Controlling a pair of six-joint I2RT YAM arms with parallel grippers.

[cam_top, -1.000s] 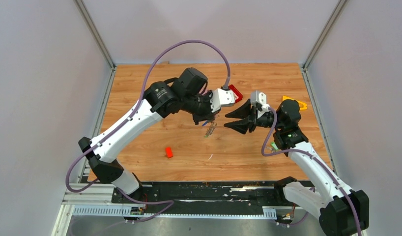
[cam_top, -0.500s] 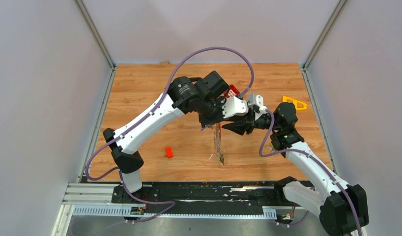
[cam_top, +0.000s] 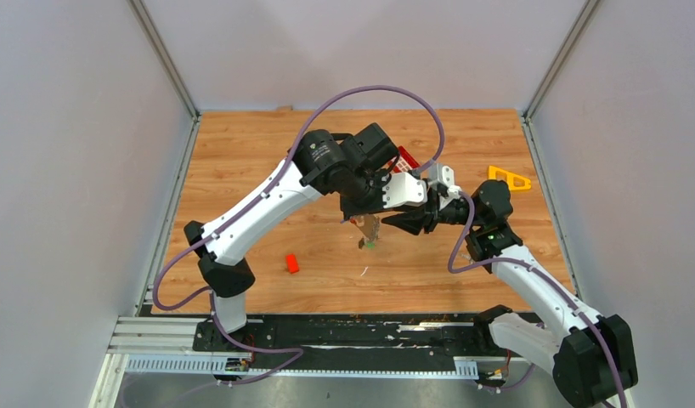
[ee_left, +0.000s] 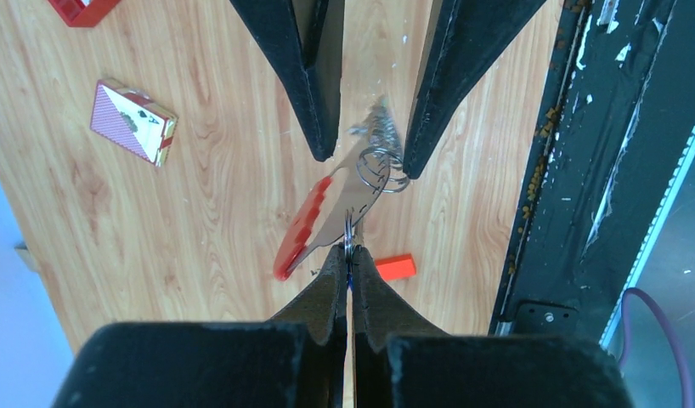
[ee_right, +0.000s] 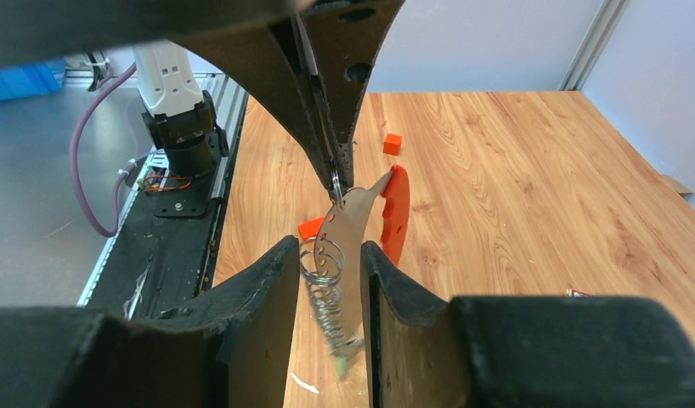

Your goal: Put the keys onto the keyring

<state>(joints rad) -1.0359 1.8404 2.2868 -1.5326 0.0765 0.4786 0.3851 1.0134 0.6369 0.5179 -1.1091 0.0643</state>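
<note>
My left gripper (ee_left: 350, 251) is shut on the small metal ring of the keyring (ee_left: 374, 170), with a blue speck between its fingertips. The tan fob (ee_left: 336, 208) with its glossy red piece (ee_left: 297, 238) hangs from the ring above the table. In the right wrist view a blurred silvery coiled piece (ee_right: 327, 302) with a green tip (ee_right: 340, 364) hangs below the ring (ee_right: 323, 255). My right gripper (ee_right: 329, 251) is open, with a finger on each side of the ring and fob (ee_right: 353, 217). In the top view both grippers (cam_top: 358, 214) (cam_top: 395, 219) meet mid-table.
A small red block (cam_top: 291, 263) lies on the wooden table (cam_top: 242, 144) left of the grippers. A red gridded tray (cam_top: 406, 160) sits behind them. An orange triangle (cam_top: 510, 178) lies at the right. A card box (ee_left: 133, 121) lies on the table. The black rail (cam_top: 344, 331) runs along the near edge.
My left gripper has held the keyring between the right gripper's open jaws. The hanging coiled piece swung down long, then drew back up. The right jaws have narrowed.
</note>
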